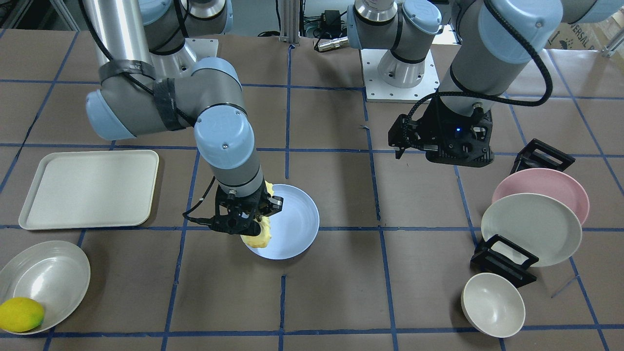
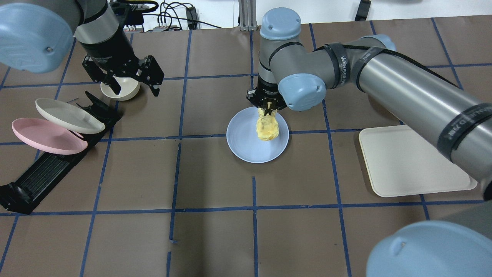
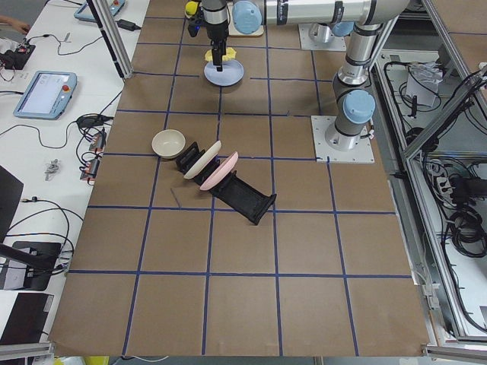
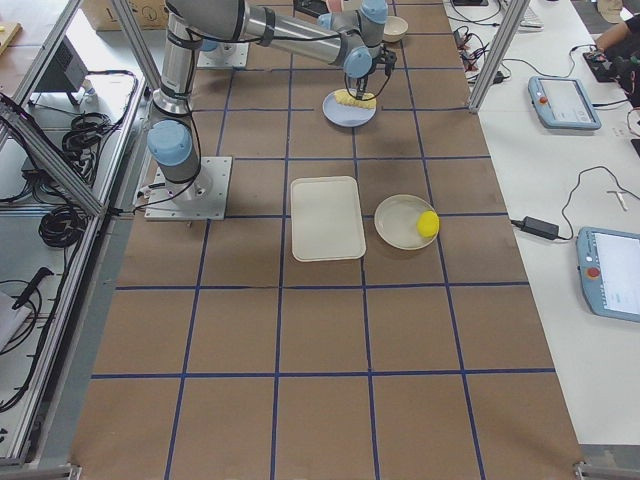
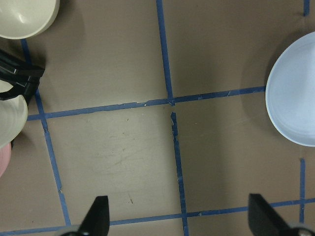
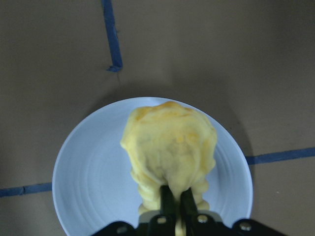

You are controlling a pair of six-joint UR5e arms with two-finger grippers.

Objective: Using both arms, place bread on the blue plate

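bread spot: the bread [image 2: 267, 127] is over the blue plate [image 2: 242, 144], off-centre toward 1 o'clock in the overhead view, with its long axis running 12 to 6. You can't tell whether its low end touches the plate or hangs just above it.
blue plate: it lies flat on the table [image 2: 215, 184], mid-table, with nothing else on it.
right gripper: the right gripper [image 6: 176, 199] is clamped on the bread at the loaf's 12 o'clock end. The wrist view shows its fingers almost together, pinching a thin bit of crust.
left gripper: the left gripper [image 5: 178, 219] is spread wide and holds nothing. It hovers well apart from the plate, at about 10 o'clock in the overhead view, near the small cream bowl [image 2: 120, 89].
feel: judge it light and soft. The near-shut fingers suggest it squashes, so treat it as foam-like rather than stiff.
surface: the bumpy ridged top should grip fine, so slipping looks unlikely.
where to hold: take it across the narrow width. Nearer the middle would droop less than this end pinch.
risk: an end grip on a soft loaf may sag or tear free. A hard squeeze dents it, so release low over the plate.
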